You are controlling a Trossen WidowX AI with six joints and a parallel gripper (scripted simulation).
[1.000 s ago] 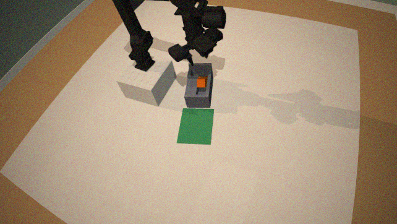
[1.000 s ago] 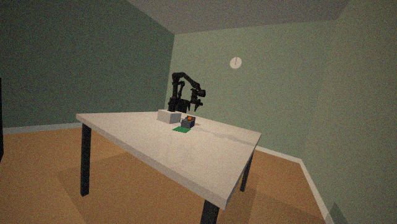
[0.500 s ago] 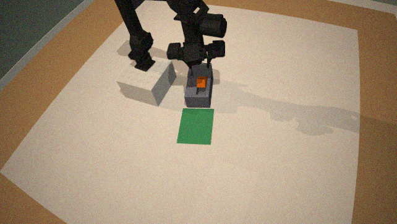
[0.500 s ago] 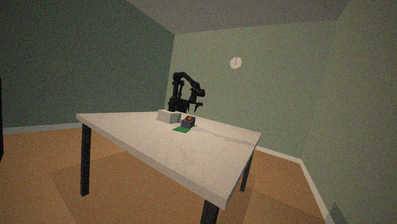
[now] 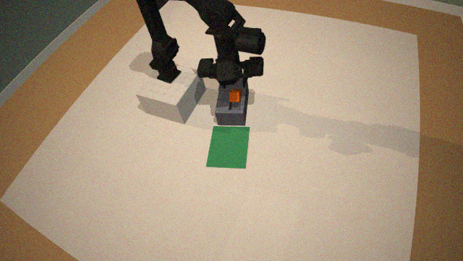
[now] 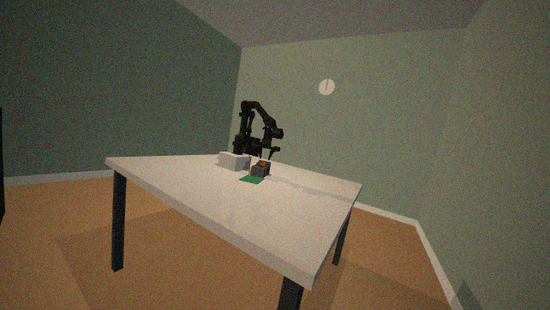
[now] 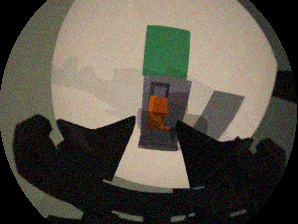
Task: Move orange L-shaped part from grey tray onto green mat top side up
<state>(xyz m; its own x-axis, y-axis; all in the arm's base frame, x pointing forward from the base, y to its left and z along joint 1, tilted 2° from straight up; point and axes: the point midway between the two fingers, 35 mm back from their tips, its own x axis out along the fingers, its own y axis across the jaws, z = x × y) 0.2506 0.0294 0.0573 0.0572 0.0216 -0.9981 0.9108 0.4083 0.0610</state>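
Observation:
The orange part (image 5: 235, 96) (image 6: 263, 163) (image 7: 158, 104) is tilted in the grey tray (image 5: 231, 119) (image 6: 259, 172) (image 7: 159, 144). Its end nearer the mat stands raised above the pocket, and bare pocket shows beyond that end in the wrist view. Its L-shaped end is low, at the side away from the mat. The green mat (image 5: 228, 148) (image 6: 252, 179) (image 7: 166, 50) lies beside the tray with nothing on it. My gripper (image 5: 234, 84) (image 6: 266, 158) (image 7: 156, 121) is open and empty above the tray, one finger to each side of the part in the wrist view.
A pale block (image 5: 160, 108) (image 6: 233, 162) stands beside the tray, to its left in the top and exterior views, with a narrow gap between them. The lower arm rises behind that block. The white table (image 5: 306, 202) (image 6: 257, 205) extends well past the mat.

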